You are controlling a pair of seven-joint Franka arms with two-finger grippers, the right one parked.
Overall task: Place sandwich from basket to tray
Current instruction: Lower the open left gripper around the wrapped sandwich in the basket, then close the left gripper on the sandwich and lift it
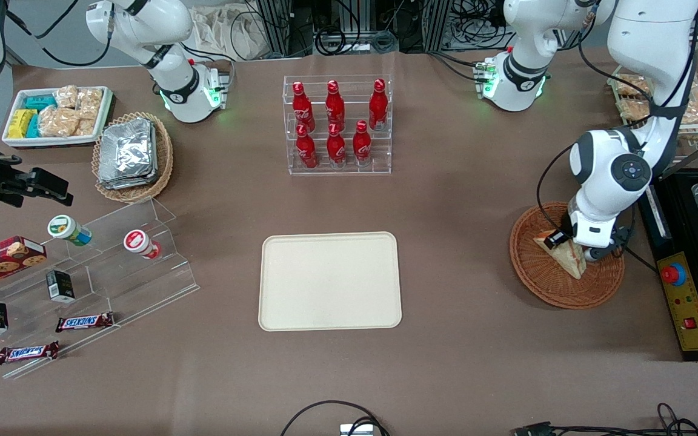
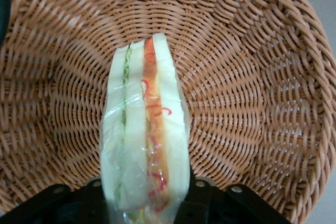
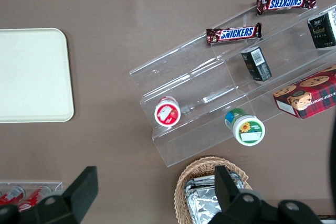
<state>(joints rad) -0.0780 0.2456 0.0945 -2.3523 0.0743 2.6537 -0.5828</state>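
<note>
Brown tabletop (image 1: 482, 200), landmark = cream tray (image 1: 329, 281), bare, sitting toward the front camera from the acrylic rack of red cola bottles (image 1: 337, 124).

Reddish wicker basket (image 1: 561, 275) sits well off from the tray toward the working arm's end of the tabletop. Wrapped sandwich (image 1: 564, 254) is in the basket, resting on its crust side with the filling edge up. That orientation is why the grasp works: the flat bread faces are presented to the fingers.

Left pincer (image 1: 573, 245) is down in the basket, right at the sandwich. Wrist view: sandwich (image 2: 147, 140) runs straight out between the two dark fingers (image 2: 197, 200), one on each bread face, basket weave (image 2: 252, 77) all around it. Pincer (image 2: 147, 205) looks closed on the wedge's wide end. Clear wrap is crinkled at the contact, so I judge it's clamped, not just straddled.

Judgement: grasp stage, transfer not started. Sandwich bottom appears to be in contact with the weave.

Next move needs a straight lift to clear the basket rim, then a traverse toward the tray.

Risks: soft bread squashing, slick wrap letting the wedge slide or pivot in the grip.

Acrylic snack stand (image 1: 82, 284) is on the parked arm's end, well apart from the tray, not in the path.
</note>
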